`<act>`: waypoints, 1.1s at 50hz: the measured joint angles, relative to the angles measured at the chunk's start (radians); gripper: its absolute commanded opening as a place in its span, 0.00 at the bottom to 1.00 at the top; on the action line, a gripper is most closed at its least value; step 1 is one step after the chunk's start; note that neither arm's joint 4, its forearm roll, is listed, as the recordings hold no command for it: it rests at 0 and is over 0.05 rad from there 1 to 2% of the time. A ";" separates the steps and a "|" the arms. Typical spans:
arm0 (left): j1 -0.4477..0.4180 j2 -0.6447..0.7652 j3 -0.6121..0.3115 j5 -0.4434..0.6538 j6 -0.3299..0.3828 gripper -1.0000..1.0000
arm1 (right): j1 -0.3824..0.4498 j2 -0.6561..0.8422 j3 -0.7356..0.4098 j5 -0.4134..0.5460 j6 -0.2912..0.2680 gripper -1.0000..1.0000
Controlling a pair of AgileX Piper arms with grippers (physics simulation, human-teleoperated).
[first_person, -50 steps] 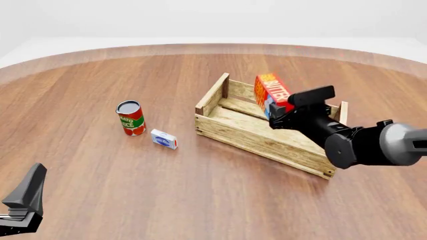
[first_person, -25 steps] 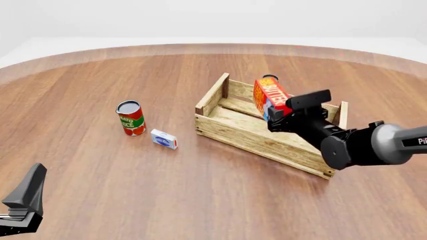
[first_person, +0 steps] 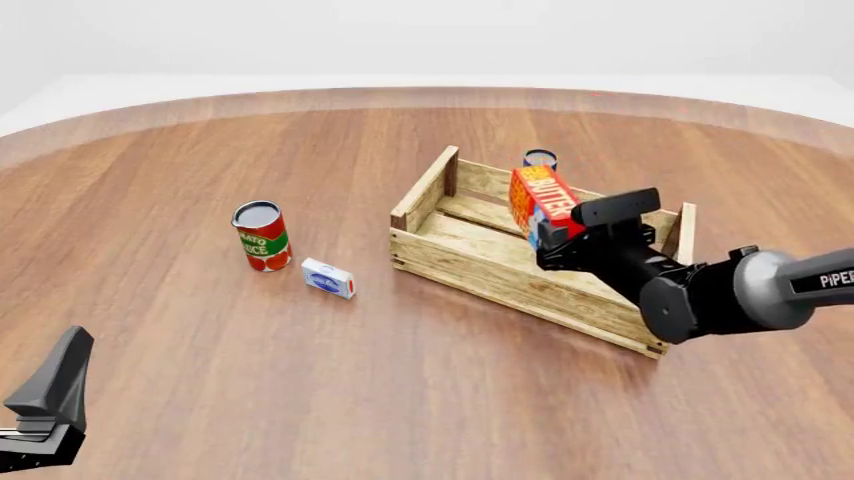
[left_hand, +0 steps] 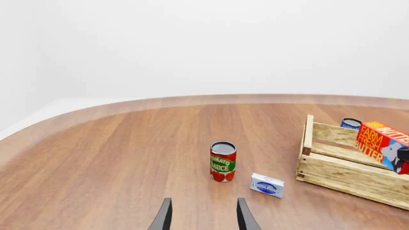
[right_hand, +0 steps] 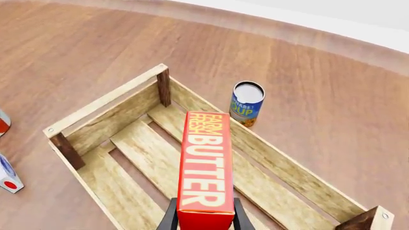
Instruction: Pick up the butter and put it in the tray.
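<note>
Butter over the tray
Our right gripper (right_hand: 202,221) clamps the butter (right_hand: 205,165) above the tray (right_hand: 128,191); our left gripper's (left_hand: 203,215) fingers stand apart.

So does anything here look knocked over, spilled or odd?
Nothing is spilled or damaged. The only thing askew is the butter, tilted in the right gripper over the tray. Both cans stand upright.

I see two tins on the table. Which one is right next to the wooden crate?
The blue soup can, standing just outside the tray's far wall. The red tomato sauce can stands well apart, beside the small white-blue box.
</note>
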 measured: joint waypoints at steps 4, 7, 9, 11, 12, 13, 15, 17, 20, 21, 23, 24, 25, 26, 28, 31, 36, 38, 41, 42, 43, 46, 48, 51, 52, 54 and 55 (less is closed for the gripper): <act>0.000 0.000 0.000 0.000 0.000 1.00 | -0.001 0.005 0.000 -0.003 -0.003 0.00; 0.000 0.000 0.000 0.000 0.000 1.00 | -0.002 0.008 0.000 -0.005 -0.005 0.00; 0.000 0.000 0.000 0.000 0.000 1.00 | -0.003 0.010 0.000 -0.005 -0.007 0.00; 0.000 0.000 0.000 0.000 0.000 1.00 | -0.002 0.012 -0.001 -0.005 -0.008 1.00; 0.000 0.000 0.000 0.000 0.000 1.00 | -0.002 0.012 -0.002 -0.005 -0.008 1.00; 0.000 0.000 0.000 0.000 0.000 1.00 | -0.002 0.012 -0.004 -0.005 -0.006 1.00; 0.000 0.000 0.000 0.000 0.000 1.00 | -0.002 0.012 -0.007 -0.004 -0.004 1.00; 0.000 0.000 0.000 0.000 0.000 1.00 | -0.002 0.013 -0.010 -0.003 -0.003 1.00; 0.000 0.000 0.000 0.000 0.000 1.00 | 0.000 0.015 -0.013 -0.001 0.000 1.00; 0.000 0.000 0.000 0.000 0.000 1.00 | 0.000 0.015 -0.013 -0.001 0.000 1.00; 0.000 0.000 0.000 0.000 0.000 1.00 | 0.001 0.016 -0.014 -0.001 0.001 1.00; 0.000 0.000 0.000 0.000 0.000 1.00 | 0.001 0.016 -0.014 -0.001 0.001 1.00; 0.000 0.000 0.000 0.000 0.000 1.00 | 0.001 0.015 -0.014 0.000 0.002 1.00; 0.000 0.000 0.000 0.000 0.000 1.00 | 0.001 0.015 -0.015 0.000 0.002 1.00; 0.000 0.000 0.000 0.000 0.000 1.00 | 0.002 0.014 -0.015 0.000 0.002 1.00; 0.000 0.000 0.000 0.000 0.000 1.00 | 0.002 0.012 -0.015 0.000 0.003 1.00; 0.000 0.000 0.000 0.000 0.000 1.00 | 0.003 0.009 -0.014 0.000 0.005 1.00; 0.000 0.000 0.000 0.000 0.000 1.00 | 0.004 0.007 -0.014 0.001 0.006 1.00; 0.000 0.000 0.000 0.000 0.000 1.00 | 0.005 0.003 -0.014 0.002 0.007 1.00; 0.000 0.000 0.000 0.000 0.000 1.00 | 0.005 0.001 -0.014 0.003 0.007 1.00; 0.000 0.000 0.000 0.000 0.000 1.00 | 0.006 0.000 -0.014 0.004 0.007 1.00; 0.000 0.000 0.000 0.000 0.000 1.00 | 0.008 -0.007 -0.014 0.007 0.009 1.00; 0.000 0.000 0.000 0.000 0.000 1.00 | 0.010 -0.012 -0.013 0.010 0.009 1.00; 0.000 0.000 0.000 0.000 0.000 1.00 | 0.011 -0.022 -0.012 0.013 0.010 1.00; 0.000 0.000 0.000 0.000 0.000 1.00 | 0.012 -0.026 -0.011 0.015 0.010 1.00; 0.000 0.000 0.000 0.000 0.000 1.00 | 0.013 -0.034 -0.009 0.018 0.010 1.00; 0.000 0.000 0.000 0.000 0.000 1.00 | 0.013 -0.039 -0.008 0.019 0.010 1.00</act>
